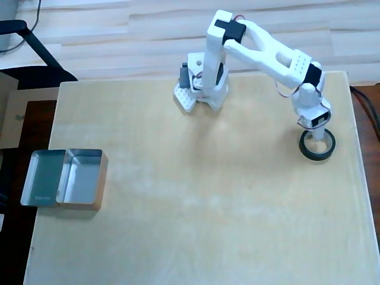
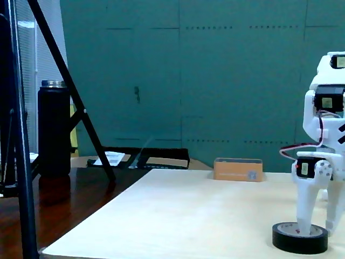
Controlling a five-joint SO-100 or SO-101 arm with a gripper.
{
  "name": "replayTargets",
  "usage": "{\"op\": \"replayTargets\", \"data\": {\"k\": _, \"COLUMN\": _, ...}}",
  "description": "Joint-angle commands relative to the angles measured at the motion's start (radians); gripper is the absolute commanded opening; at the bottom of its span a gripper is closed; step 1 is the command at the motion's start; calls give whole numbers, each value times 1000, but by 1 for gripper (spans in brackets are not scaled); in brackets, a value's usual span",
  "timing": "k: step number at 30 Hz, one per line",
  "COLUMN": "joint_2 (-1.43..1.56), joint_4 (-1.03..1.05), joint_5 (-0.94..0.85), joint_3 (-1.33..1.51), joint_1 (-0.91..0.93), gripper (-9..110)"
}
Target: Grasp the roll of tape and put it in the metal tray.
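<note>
Gripper (image 1: pixel 319 140) straddles the tape's (image 1: pixel 309 151) rim near the desk's (image 1: pixel 208 208) right edge, jaws spread. Tray (image 1: pixel 83 203) sits at the left edge.

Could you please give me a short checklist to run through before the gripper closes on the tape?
1. One finger inside the roll of tape, one outside: ok in the fixed view.
2. Gripper open: ok.
3. Fingers low enough on the roll's wall: ok.
4. Roll flat on the table: ok.
5. Metal tray free to receive: ok; both sections look empty.
6. Path across the table to the tray clear: ok in the overhead view.
</note>
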Motion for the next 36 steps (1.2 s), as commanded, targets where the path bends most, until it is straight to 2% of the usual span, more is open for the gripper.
{"op": "replayTargets", "data": {"k": 1, "joint_2": 8, "joint_4": 15, "joint_5": 11, "joint_3": 23, "joint_1": 32, "gripper": 14}}
{"op": "replayTargets", "data": {"k": 13, "joint_2": 12, "joint_4": 14, "joint_5": 8, "joint_3": 35, "joint_1": 21, "gripper": 13}}
{"op": "replayTargets", "data": {"k": 17, "joint_2": 12, "joint_4": 12, "joint_5": -3, "joint_3": 32, "joint_1": 20, "gripper": 0}}
{"op": "replayTargets", "data": {"k": 25, "joint_2": 25, "joint_4": 15, "joint_5": -6, "joint_3": 28, "joint_1": 31, "gripper": 0}}
{"op": "replayTargets", "data": {"k": 27, "joint_2": 61, "joint_4": 71, "joint_5": -6, "joint_3": 12, "joint_1": 32, "gripper": 0}}
{"op": "replayTargets", "data": {"k": 32, "joint_2": 296, "joint_4": 360, "joint_5": -9, "joint_3": -86, "joint_1": 46, "gripper": 0}}
{"op": "replayTargets", "data": {"k": 36, "joint_2": 502, "joint_4": 442, "joint_5": -101, "joint_3": -83, "joint_1": 130, "gripper": 0}}
